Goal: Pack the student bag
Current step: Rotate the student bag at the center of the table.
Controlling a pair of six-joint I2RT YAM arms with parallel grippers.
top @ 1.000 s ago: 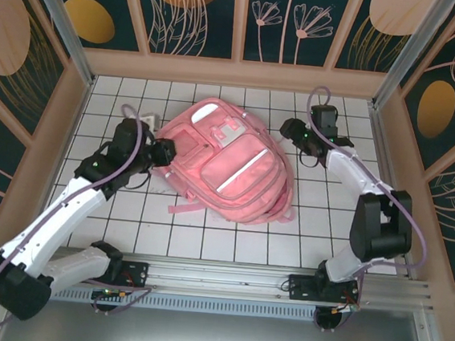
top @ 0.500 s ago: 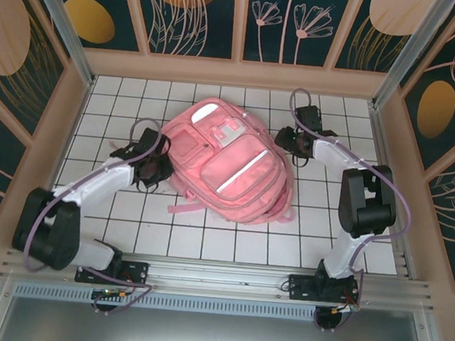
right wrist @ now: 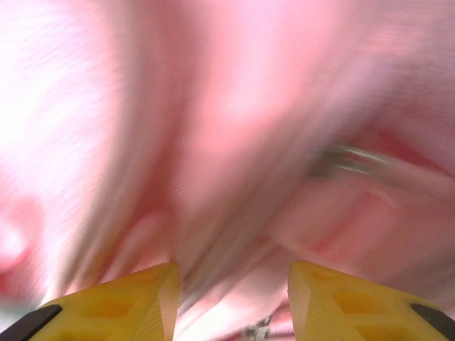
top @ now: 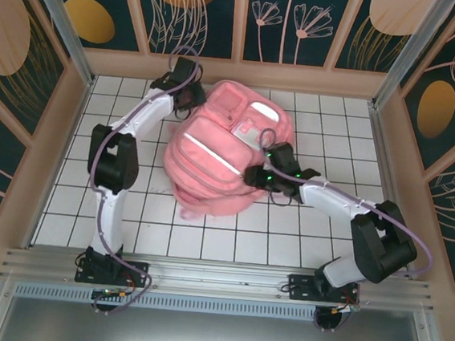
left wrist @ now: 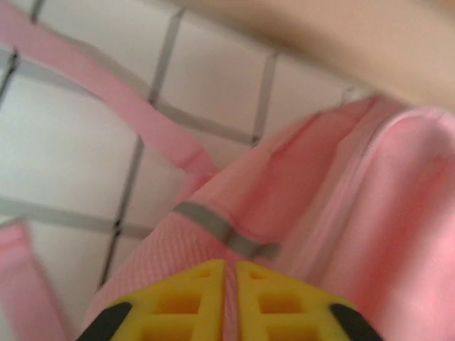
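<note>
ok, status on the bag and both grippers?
Left gripper shut on student bag fabric, far edge. Right gripper jaws apart, against its side. Bag bunched mid-table. Loose strap trailing on tiles.

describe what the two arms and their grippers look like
Both the left arm and right arm have smooth white link shells with bulky black joints and black bases, and a purple cable loops along each. Small green lights glow near the right wrist. The left gripper and right gripper have yellow fingers with lattice cut-outs on black mounts.
</note>
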